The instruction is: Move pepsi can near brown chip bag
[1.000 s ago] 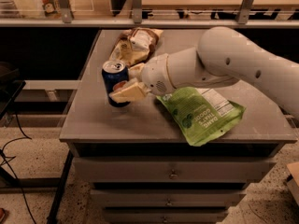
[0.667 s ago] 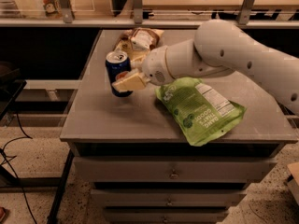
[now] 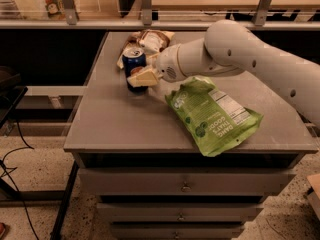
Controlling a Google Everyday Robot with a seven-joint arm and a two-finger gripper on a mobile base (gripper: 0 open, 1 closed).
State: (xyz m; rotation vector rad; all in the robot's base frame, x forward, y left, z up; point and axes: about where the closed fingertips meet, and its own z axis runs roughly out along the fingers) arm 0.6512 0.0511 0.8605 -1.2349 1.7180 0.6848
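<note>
Gripper [image 3: 139,74]: tan fingers [image 3: 143,78] closed on the upright, cylindrical, silver-topped pepsi can [image 3: 133,63]. Wrinkled brown chip bag [image 3: 148,40] just behind the fingers. Glossy green bag [image 3: 212,116] lies flat on the grey counter [image 3: 120,126], beside the fingers.

A grey counter [image 3: 115,129] stands on stacked drawers [image 3: 150,183] with small knobs. Below and to the left of it lies a speckled terrazzo floor [image 3: 35,214], crossed by black cables [image 3: 11,176]. Behind the counter runs a metal rail [image 3: 100,25] with upright posts [image 3: 146,4]. The gripper [image 3: 141,75] hangs over the counter's back-left part.
</note>
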